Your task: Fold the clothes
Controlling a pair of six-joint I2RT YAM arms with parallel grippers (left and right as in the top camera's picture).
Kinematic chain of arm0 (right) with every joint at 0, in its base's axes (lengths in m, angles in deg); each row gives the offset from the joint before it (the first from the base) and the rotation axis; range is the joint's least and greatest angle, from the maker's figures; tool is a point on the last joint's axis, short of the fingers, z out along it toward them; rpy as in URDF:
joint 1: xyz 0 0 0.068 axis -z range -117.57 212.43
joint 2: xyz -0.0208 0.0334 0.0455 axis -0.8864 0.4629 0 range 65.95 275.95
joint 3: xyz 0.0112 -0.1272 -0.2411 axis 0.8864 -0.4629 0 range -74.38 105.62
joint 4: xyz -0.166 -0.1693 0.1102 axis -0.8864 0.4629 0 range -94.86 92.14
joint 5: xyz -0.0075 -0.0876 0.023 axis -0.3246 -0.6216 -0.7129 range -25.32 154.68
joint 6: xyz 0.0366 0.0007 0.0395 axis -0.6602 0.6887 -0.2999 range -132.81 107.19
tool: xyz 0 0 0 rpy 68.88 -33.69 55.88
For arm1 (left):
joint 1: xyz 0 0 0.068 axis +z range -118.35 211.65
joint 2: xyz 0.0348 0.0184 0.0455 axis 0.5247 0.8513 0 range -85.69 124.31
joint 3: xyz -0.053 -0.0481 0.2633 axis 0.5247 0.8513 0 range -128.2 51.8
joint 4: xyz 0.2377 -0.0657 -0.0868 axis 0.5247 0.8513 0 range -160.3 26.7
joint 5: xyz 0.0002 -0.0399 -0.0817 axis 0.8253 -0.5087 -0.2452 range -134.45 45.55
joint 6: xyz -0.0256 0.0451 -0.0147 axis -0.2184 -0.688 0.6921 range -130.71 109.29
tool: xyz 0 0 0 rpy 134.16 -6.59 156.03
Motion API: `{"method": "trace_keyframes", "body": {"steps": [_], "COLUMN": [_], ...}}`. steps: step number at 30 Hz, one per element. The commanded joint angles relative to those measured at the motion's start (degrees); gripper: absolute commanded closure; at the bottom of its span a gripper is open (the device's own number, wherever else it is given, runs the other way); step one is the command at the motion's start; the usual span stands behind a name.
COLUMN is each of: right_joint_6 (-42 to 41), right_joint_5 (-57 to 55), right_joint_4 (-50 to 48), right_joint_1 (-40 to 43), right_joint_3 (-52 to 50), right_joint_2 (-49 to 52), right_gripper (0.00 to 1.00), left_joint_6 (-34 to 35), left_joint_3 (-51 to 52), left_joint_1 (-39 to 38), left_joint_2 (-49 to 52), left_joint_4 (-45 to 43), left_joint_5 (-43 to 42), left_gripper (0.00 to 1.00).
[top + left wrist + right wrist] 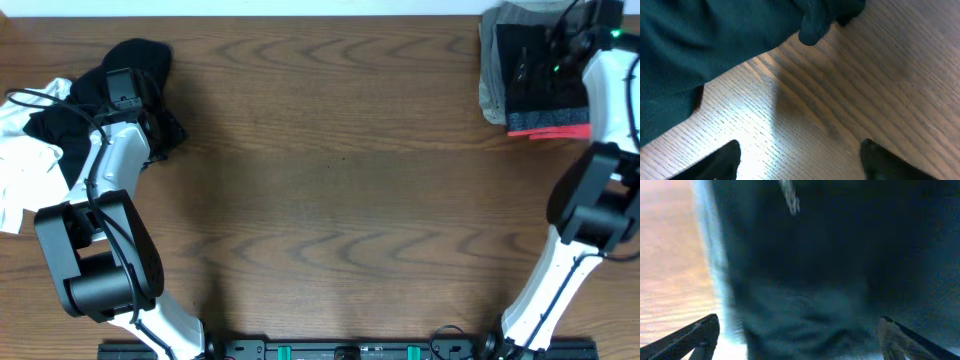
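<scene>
The clothes lie in two heaps. At the table's far left, a crumpled black garment (140,70) rests beside a white T-shirt (25,165). My left gripper (800,161) hovers open at that garment's edge (715,45), with only bare wood between its fingers. At the far right corner, black trousers (535,80) lie folded with a coral-red waistband (550,128) showing. My right gripper (800,337) stands open just above this dark fabric (805,280), holding nothing.
Grey shorts (490,70) lie under the folded trousers at the back right corner. A black cable (40,95) loops over the left heap. Both arm bases stand at the front edge of the wooden table (330,200).
</scene>
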Motion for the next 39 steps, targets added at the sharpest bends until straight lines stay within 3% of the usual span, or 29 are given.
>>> {"method": "trace_keyframes", "body": {"steps": [1,3,18,22,28,39], "right_joint_6": [-1.2,-1.2,-3.3,-8.9,-18.3,-18.1], "right_joint_5": [0.1,1.2,21.6,27.3,28.0,22.8], "right_joint_4": [-0.9,-0.8,3.7,5.1,6.4,11.7], "right_joint_1": [0.0,0.0,-2.6,-4.4,-6.4,-6.4], "right_joint_3": [0.9,0.9,0.9,0.9,0.9,0.9], "right_joint_2": [-9.3,-12.3,-30.3,-32.6,-32.9,-32.9], "right_gripper": [0.01,0.01,0.01,0.01,0.01,0.01], "left_joint_6": [-0.3,-0.3,-0.3,-0.3,-0.4,-0.4], "left_joint_3": [0.6,0.6,0.6,0.6,0.6,0.6], "left_joint_1": [-0.2,-0.2,-0.2,-0.2,-0.2,-0.2], "left_joint_2": [0.3,0.3,0.3,0.3,0.3,0.3], "left_joint_4": [0.1,0.1,0.1,0.1,0.1,0.1], "left_joint_5": [0.0,0.0,0.0,0.0,0.0,0.0], "left_gripper": [0.15,0.0,0.02,0.02,0.02,0.02]}}
